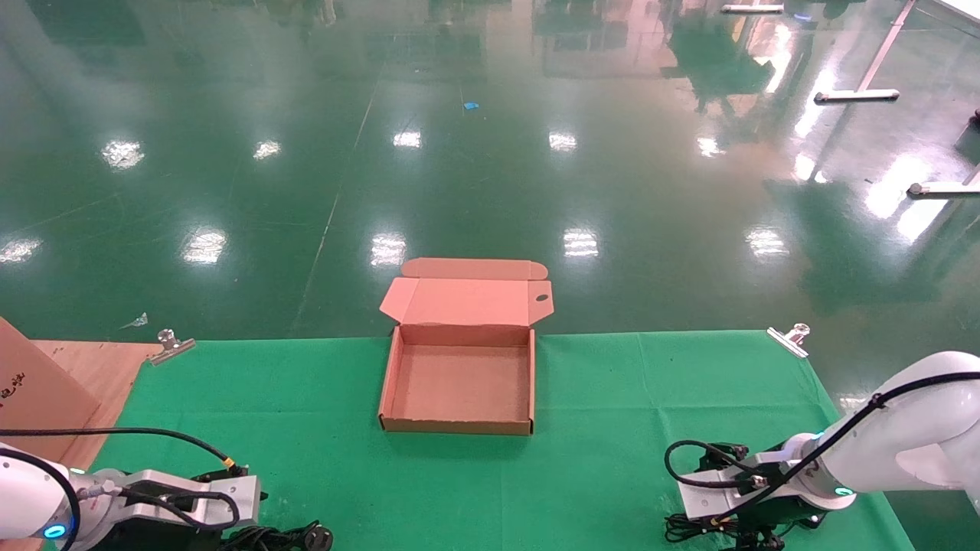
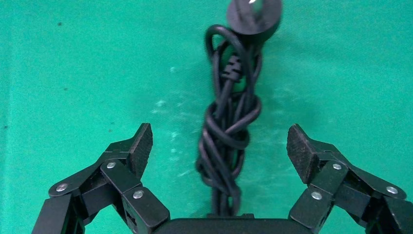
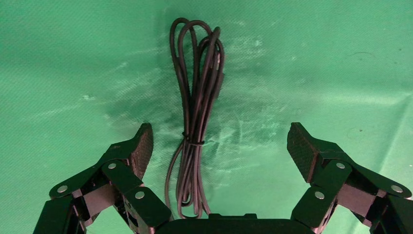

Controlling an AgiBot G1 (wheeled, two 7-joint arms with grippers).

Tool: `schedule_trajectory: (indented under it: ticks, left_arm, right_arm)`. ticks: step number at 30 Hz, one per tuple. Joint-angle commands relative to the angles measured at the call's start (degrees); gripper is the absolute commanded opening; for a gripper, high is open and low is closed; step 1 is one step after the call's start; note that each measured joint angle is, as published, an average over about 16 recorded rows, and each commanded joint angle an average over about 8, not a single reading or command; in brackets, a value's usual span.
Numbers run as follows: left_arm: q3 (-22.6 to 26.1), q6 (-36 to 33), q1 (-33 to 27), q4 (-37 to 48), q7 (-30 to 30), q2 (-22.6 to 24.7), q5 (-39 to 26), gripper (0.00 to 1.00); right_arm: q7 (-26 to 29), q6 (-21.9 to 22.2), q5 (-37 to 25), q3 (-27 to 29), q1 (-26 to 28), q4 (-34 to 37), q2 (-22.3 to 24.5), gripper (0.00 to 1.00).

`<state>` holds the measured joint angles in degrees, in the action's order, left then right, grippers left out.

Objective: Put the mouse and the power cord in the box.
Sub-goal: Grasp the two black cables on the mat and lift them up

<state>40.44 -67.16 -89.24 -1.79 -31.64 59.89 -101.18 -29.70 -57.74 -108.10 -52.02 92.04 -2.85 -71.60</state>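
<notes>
Both grippers, left (image 2: 219, 146) and right (image 3: 219, 146), are hanging wide open, empty, straddling the thick black power cord (image 2: 226, 131) and the thin tied mouse cable (image 3: 195, 126), ready to pinch; the brown cardboard box (image 1: 459, 383) is lying open between.

Both arms: glossy white shells, black cables looped outside, cyan lit rings near wrists. Left gripper (image 2: 219, 146) and right gripper (image 3: 219, 146): black linkage fingers, silver rivets at the pivots, textured black pads (image 2: 143, 144).
</notes>
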Motion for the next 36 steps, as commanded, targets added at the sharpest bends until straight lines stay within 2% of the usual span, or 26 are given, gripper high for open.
schedule_trajectory:
  ticks: [1, 17, 36]
  left_arm:
    - [-0.07, 0.48, -0.03, 0.32, -0.14, 0.05, 0.08, 0.0]
    - [-0.35, 1.32, -0.26, 1.29, -1.25, -0.26, 0.46, 0.0]
    - [0.02, -3.16, 0.16, 1.63, -2.67, -0.22, -0.07, 0.0]
  right_arm:
    - [-0.47, -0.05, 0.2, 0.13, -0.06, 0.36, 0.05, 0.0]
    - [-1.57, -1.07, 1.0, 0.67, 0.76, 1.88, -0.51, 0.0]
    - [-2.16, -3.06, 1.61, 1.11, 0.74, 2.81, 0.21, 0.0]
